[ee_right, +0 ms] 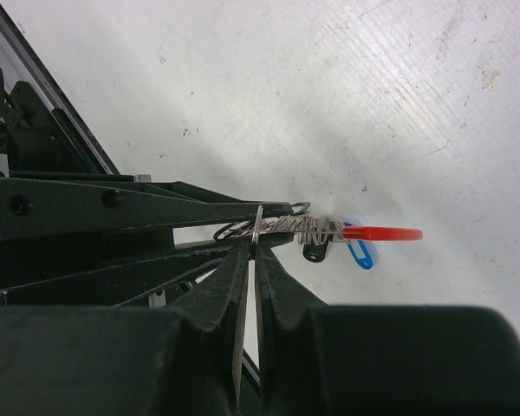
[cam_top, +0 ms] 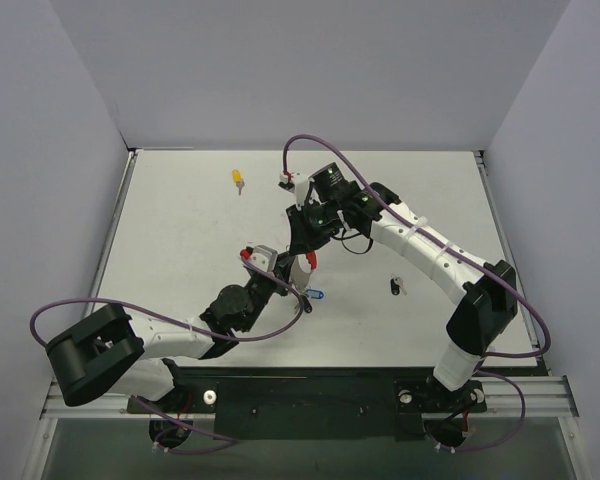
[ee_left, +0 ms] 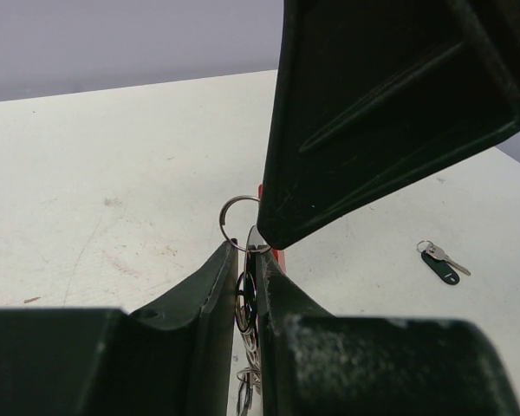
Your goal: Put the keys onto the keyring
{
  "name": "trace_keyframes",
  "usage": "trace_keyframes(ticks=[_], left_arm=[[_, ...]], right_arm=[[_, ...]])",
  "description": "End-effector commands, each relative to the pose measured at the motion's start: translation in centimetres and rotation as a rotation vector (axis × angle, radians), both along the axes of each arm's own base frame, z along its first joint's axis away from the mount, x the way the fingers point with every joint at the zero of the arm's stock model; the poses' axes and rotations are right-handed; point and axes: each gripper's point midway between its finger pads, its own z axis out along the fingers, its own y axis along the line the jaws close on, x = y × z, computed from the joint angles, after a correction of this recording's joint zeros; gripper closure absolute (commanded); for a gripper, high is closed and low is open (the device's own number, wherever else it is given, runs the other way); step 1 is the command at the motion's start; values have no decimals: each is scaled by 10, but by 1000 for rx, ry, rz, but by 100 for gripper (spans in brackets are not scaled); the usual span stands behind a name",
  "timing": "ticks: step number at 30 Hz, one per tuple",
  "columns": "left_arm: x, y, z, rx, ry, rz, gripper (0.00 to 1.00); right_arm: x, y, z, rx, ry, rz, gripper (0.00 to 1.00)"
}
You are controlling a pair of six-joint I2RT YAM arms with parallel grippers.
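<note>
My left gripper [ee_left: 245,247] is shut on the keyring [ee_left: 223,218], whose wire loop sticks up past the fingertips. In the right wrist view the keyring [ee_right: 316,227] lies level, with its red tag [ee_right: 381,233] pointing right and a blue clip [ee_right: 358,251] and a small black piece [ee_right: 316,251] hanging under it. My right gripper [ee_right: 256,247] is shut on a small silvery ring [ee_right: 257,227] that crosses the keyring. From above, both grippers meet mid-table, the left [cam_top: 280,265] and the right [cam_top: 302,255]. A black key [cam_top: 396,286] [ee_left: 439,263] lies to their right. A yellow key [cam_top: 238,179] lies far left.
The white table [cam_top: 180,230] is walled at the back and both sides. The right arm [cam_top: 420,240] arches across the right half, with its purple cable [cam_top: 310,140] looping above. The black base rail [cam_top: 310,395] runs along the near edge.
</note>
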Motion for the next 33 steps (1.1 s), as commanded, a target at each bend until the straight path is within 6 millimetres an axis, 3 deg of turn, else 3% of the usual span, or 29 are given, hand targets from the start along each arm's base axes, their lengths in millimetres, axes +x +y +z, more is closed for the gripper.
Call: trace_keyframes(ticks=[1,3,8,19,24,26,29,31,33], left_arm=[[-1,1,33,-108,-65,-10,88],[-2,0,32,-105,-63,-14,88],[-3,-1,33,-109,-62,-22,88],[-3,-2,33,-112,-64,-28,88],[-6,-2,37,-123,-71,-39,85],[-11,-3,43,-137,-80,-69,79],[-20,-7,52,-146,-89,-131,50],[-28,-8,60,-150,-97,-176,40],[-37,-8,66,-148,-96,-227,37]], right_arm=[[2,-9,7,-11,-23,-29,93],[3,-9,6,-13,-22,-32,87],[4,-7,6,-11,-18,-34,85],[-1,-3,2,0,3,-10,100],[-4,-4,6,10,-19,47,100],[-5,-6,10,10,-44,93,100],[-6,-17,16,-6,-94,175,100],[-6,-25,20,-2,-109,200,100],[-7,-31,24,6,-124,230,100]])
